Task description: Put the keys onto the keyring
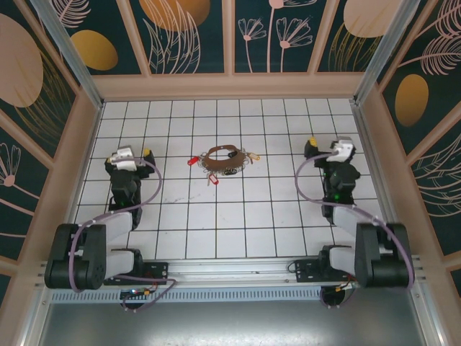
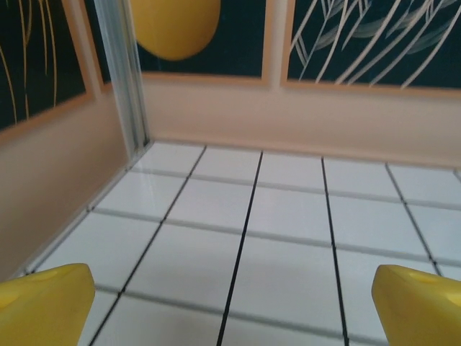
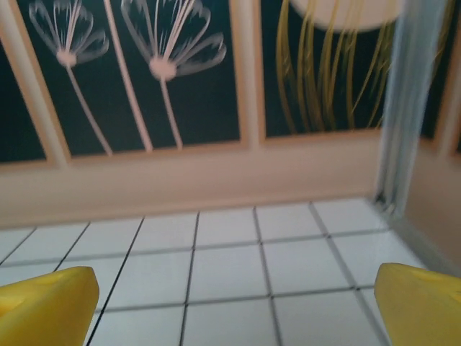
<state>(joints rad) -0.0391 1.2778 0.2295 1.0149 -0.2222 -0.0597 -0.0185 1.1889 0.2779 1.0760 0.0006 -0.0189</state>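
The keyring (image 1: 222, 153), a tan-brown hoop fringed with small silvery keys and red tags (image 1: 193, 161), lies flat on the white tiled floor at the middle back. The keys (image 1: 251, 155), a tiny bronze bunch with a pale tag, lie at the hoop's right edge; whether they touch it I cannot tell. My left gripper (image 1: 130, 152) is moving above the floor about three tiles left of the hoop, and my right gripper (image 1: 328, 145) about three tiles right of it. In the wrist views the left gripper (image 2: 234, 299) and right gripper (image 3: 234, 299) are open, with bare tiles between their yellow fingertips (image 2: 45, 303) (image 3: 47, 301).
Tan walls with dark patterned panels (image 1: 230, 29) enclose the floor on three sides. An aluminium post stands in the back left corner (image 2: 122, 79) and another in the back right corner (image 3: 407, 108). The arm bases (image 1: 230, 270) sit along the near rail.
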